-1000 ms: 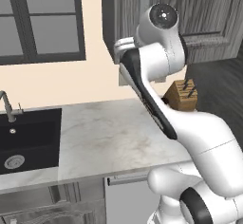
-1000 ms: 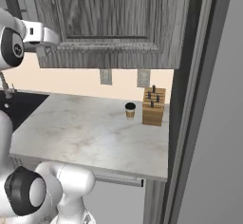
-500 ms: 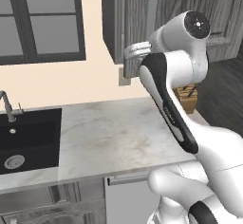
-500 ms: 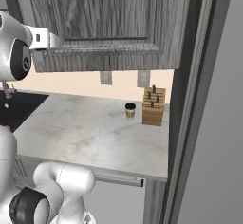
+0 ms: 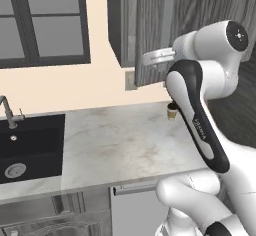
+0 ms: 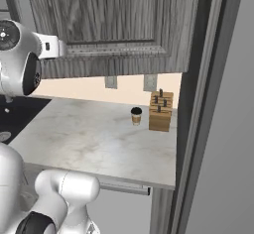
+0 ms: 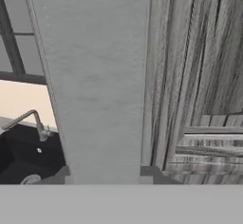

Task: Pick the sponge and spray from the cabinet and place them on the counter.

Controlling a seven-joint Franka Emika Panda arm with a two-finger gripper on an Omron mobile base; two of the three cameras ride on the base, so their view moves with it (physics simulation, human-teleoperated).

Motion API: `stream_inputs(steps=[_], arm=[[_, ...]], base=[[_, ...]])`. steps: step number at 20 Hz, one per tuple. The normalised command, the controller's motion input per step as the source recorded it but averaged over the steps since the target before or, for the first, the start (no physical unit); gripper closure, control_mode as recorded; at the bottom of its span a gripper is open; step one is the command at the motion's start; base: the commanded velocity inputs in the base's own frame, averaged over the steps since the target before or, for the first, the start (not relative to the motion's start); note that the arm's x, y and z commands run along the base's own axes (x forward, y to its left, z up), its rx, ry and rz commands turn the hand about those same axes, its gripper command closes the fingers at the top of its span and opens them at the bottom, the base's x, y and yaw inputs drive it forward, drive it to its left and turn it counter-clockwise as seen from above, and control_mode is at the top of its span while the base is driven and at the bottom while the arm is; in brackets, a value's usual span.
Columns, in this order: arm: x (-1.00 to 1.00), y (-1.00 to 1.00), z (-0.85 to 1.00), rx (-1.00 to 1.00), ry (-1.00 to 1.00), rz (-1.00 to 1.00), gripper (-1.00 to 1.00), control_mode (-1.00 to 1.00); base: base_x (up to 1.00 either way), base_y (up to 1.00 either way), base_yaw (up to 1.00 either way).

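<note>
- Sink [image 5: 30, 145] and faucet [image 5: 7, 112] are seen at the far left, set into the counter [image 5: 120, 145], well apart from the work in hand.
- Bare marble of the counter is seen under the cabinet [image 5: 205, 5]; this is judged to be where both things are to be set down.
- The cabinet door [image 6: 119, 25] is hung above the counter, and the end effector [image 5: 146, 59] is held up against its lower part, pointed into the door and away from the base.
- The end effector is clenched. In the hand view a pale grey upright bar [image 7: 95, 76] is pressed close to the camera beside the wood-grain panel; it is judged to be the door's handle, but whether it is gripped cannot be told, since the fingertips are hidden.
- The sponge and the spray are taken to be inside the cabinet, beyond the door and above the end effector; they are hidden, so their long axes cannot be told.
- The coming move is judged to turn on the door: it is placed between the end effector and the shelf, so it has to be swung aside first.
- A paper cup [image 6: 136, 116] and a knife block [image 6: 161, 111] are stood just beside each other at the right rear of the counter, below the door.
</note>
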Motion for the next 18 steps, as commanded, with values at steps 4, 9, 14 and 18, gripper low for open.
stream_inputs(steps=[4, 9, 14, 18], arm=[[-0.29, -0.21, 0.21, 0.06, -0.01, 0.1, 1.0, -1.0], [-0.36, -0.21, 0.18, 0.07, -0.01, 0.1, 1.0, -1.0], [-0.34, -0.24, 0.17, 0.07, 0.0, 0.06, 1.0, -1.0], [-0.15, -0.15, 0.22, 0.08, 0.0, 0.01, 1.0, -1.0]], base=[[0.0, 0.0, 0.0], [0.0, 0.0, 0.0], [0.0, 0.0, 0.0], [0.0, 0.0, 0.0]])
